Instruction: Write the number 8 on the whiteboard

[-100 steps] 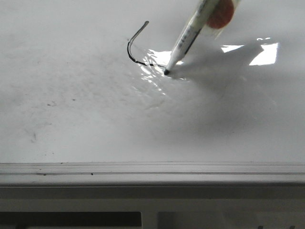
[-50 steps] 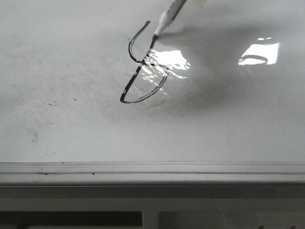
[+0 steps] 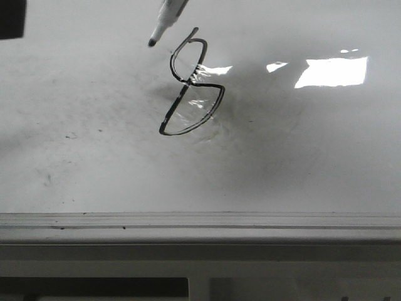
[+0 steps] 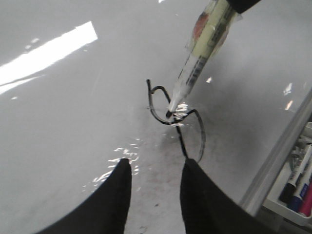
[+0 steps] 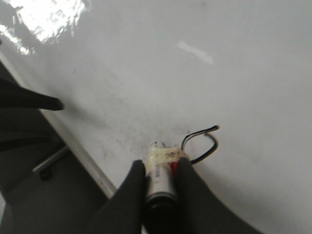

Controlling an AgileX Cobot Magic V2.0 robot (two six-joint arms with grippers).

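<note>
The number 8 (image 3: 191,84) is drawn in thin black line on the whiteboard (image 3: 301,157), slanted, with a small upper loop and a larger lower loop. It also shows in the left wrist view (image 4: 187,127) and partly in the right wrist view (image 5: 207,145). My right gripper (image 5: 158,165) is shut on the white marker (image 5: 161,178). The marker (image 3: 168,17) enters from the top, its black tip just left of the upper loop and seemingly off the board. My left gripper (image 4: 156,163) is open and empty, hovering near the lower loop.
A grey metal edge rail (image 3: 200,227) runs along the board's near side. A tray with spare markers (image 4: 298,185) sits beyond the rail. A dark block (image 3: 12,17), likely part of my left arm, is at the far left. Glare patches (image 3: 332,71) lie on the board.
The marker closed the upper loop, so the 8 is now whole, and its tip moved left, clear of the line. A dark block came into view at the far left.
</note>
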